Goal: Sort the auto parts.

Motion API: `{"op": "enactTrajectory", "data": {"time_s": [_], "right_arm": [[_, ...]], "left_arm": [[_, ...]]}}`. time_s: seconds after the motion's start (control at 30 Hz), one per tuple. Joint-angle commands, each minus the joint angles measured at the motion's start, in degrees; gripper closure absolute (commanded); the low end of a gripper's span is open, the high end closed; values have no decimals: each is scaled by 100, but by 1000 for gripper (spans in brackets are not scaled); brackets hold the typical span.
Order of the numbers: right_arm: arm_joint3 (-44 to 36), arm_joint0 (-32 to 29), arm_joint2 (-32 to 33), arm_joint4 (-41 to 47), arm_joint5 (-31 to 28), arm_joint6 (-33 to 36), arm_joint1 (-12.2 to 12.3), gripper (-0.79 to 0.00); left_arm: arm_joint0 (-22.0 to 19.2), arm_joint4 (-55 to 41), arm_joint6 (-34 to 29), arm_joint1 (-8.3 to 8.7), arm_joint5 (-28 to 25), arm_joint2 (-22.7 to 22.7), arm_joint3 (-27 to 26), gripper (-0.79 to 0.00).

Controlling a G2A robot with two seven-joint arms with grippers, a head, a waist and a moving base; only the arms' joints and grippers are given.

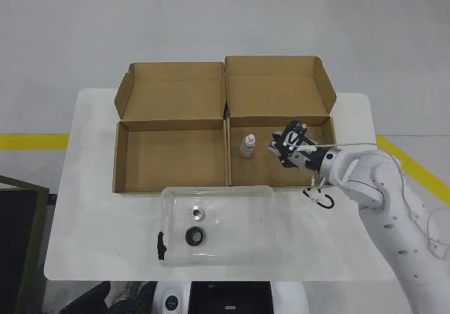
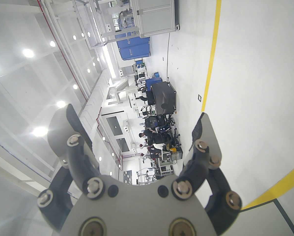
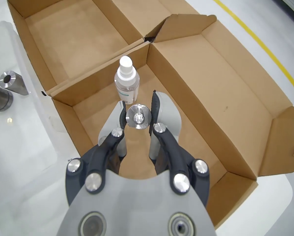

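The sorting seems to be in its middle part. A clear bottle (image 1: 247, 144) with a white cap already stands upright in the right box (image 1: 260, 171), which sits toward the far right corner of the desk (image 1: 99, 228), with the left box (image 1: 170, 161) touching its side. The right gripper (image 3: 138, 110) hangs over this right box, just beside the bottle, and its fingers are closed on a metal part (image 3: 138, 119). It is a small round piece, shiny silver, with a flat face and a little raised centre, and I judge it will be put down here. Two pieces wait in the clear bin (image 1: 248, 243) at the near edge of the desk: a bright metal sleeve (image 1: 198, 213) and a dark ring (image 1: 196, 235). The left gripper (image 2: 137, 114) points away from the desk, its fingers spread wide and holding nothing.
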Motion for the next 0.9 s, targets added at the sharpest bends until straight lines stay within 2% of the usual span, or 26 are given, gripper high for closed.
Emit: {"op": "enactTrajectory", "data": {"time_s": [0.0, 0.33, 0.7, 0.77, 0.83, 0.87], "right_arm": [[223, 157, -137, 29, 32, 65, -27, 0], [1000, 509, -489, 110, 95, 63, -111, 0], [1410, 719, -832, -11, 116, 15, -191, -3], [1455, 754, -878, -15, 132, 4, -206, -52], [1469, 777, -921, -16, 161, -4, -220, -222], [1476, 788, -946, -23, 168, 2, -226, -249]], "left_arm": [[0, 0, 0, 0, 0, 0, 0, -785], [0, 0, 0, 0, 0, 0, 0, -785], [0, 0, 0, 0, 0, 0, 0, -785], [0, 0, 0, 0, 0, 0, 0, -785], [0, 0, 0, 0, 0, 0, 0, -785], [0, 0, 0, 0, 0, 0, 0, -785]]}}
